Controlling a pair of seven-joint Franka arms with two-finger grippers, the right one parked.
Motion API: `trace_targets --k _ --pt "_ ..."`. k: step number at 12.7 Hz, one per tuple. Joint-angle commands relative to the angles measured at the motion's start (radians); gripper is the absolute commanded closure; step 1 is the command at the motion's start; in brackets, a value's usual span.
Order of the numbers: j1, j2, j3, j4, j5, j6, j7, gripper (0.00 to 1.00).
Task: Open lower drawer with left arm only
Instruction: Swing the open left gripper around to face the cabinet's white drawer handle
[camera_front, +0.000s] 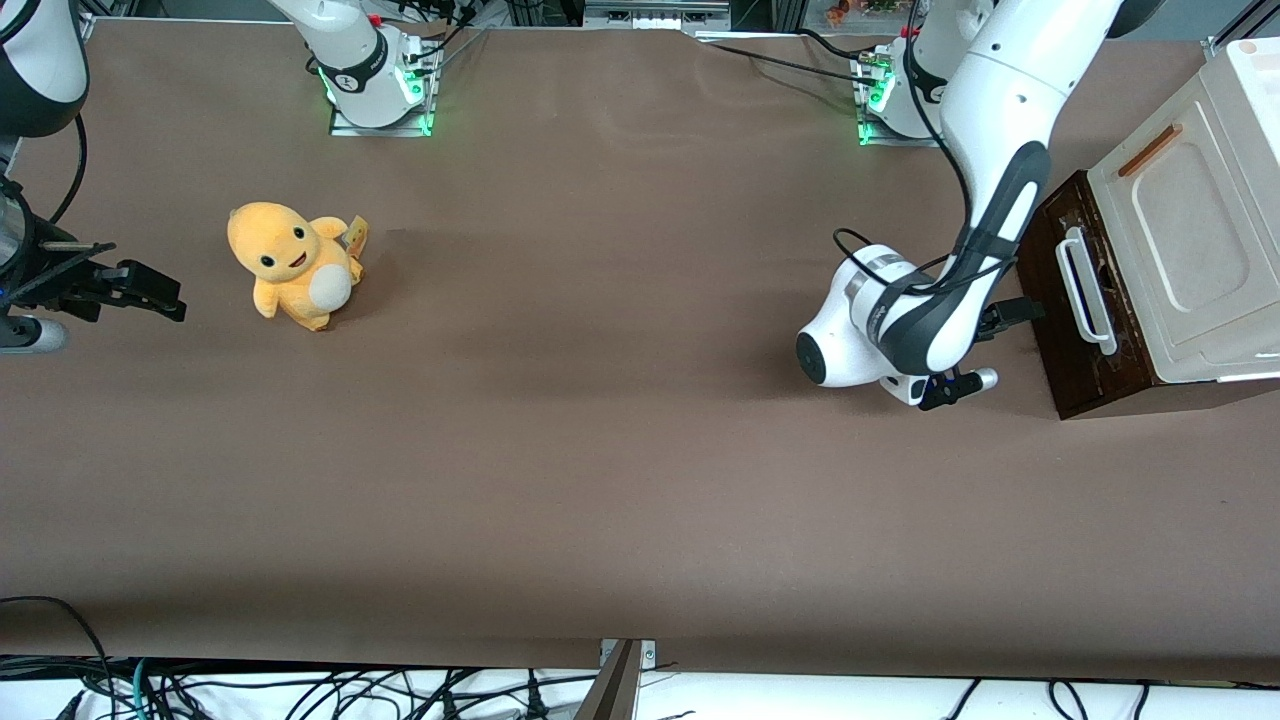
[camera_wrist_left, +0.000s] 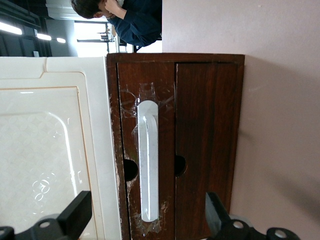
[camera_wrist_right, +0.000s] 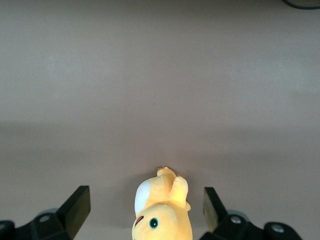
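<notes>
One gripper (camera_wrist_left: 147, 220) in play, the left arm's (camera_front: 990, 190), fingers (camera_wrist_left: 75, 212) spread wide apart and holding nothing. In the wrist view the two fingers straddle the line of the white handle (camera_wrist_left: 148, 160) without touching it; in the front view the gripper sits just in front of the drawer face, near but apart.

Lower drawer (camera_front: 1085, 300): dark brown front, shut or nearly so, no pale interior showing. It sits under the cream cabinet (camera_front: 1190, 230) at the working arm's end of the table (camera_front: 600, 480).

Risks, judged from this pose:
- The handle is a slim bar loop. If the fingers close before they are fully past the bar, they may pinch its face and slide off on the pull.
- One finger lines up with the cream cabinet panel, not the wood. Advancing straight could jam that finger into the cabinet.
- Cabinet looks free-standing. A hard or skewed pull may drag the whole unit across the table instead of sliding the drawer.
- Tape residue around the handle suggests a worn mount; it could flex under load.

Plush toy (camera_front: 290, 262) lies well apart, toward the parked arm's end; no interference expected.
</notes>
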Motion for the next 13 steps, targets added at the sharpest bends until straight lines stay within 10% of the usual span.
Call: trace_targets --k 1,13 --pt "-0.006 0.001 -0.001 -0.028 0.032 -0.019 -0.010 0.00" --pt "0.011 0.042 0.013 -0.055 0.055 -0.057 -0.093 0.00"
